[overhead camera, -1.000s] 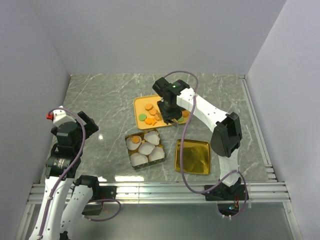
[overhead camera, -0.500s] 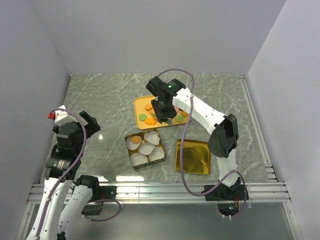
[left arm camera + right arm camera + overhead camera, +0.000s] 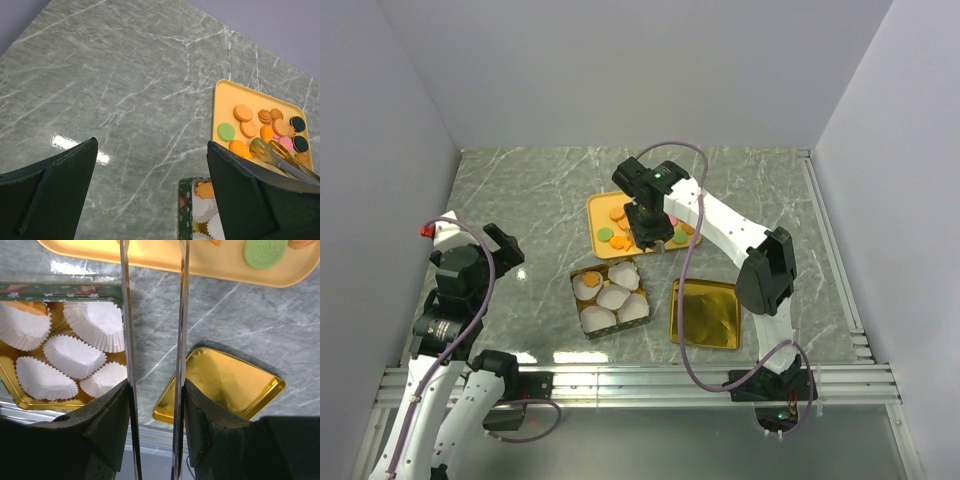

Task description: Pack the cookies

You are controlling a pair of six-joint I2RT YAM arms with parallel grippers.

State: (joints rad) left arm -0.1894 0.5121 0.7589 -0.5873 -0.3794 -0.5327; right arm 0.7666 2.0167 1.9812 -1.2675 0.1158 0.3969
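I observed a grey marbled desk (image 3: 540,200) within pale walls (image 3: 620,70); left claw (image 3: 152,150) stood apart, right claw (image 3: 155,390) clamped on tongs (image 3: 126,315).

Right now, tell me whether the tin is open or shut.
Open: paper cups show inside the tin, and its gold lid lies apart beside it.

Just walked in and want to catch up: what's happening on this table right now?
The right gripper holds metal tongs, their tips over the cookies on the yellow tray; whether they pinch one can't be seen. Near the tray sits an open tin lined with white paper cups, with at least one cookie inside, and a gold lid lies beside it. The left gripper hangs open off to the side, holding nothing.
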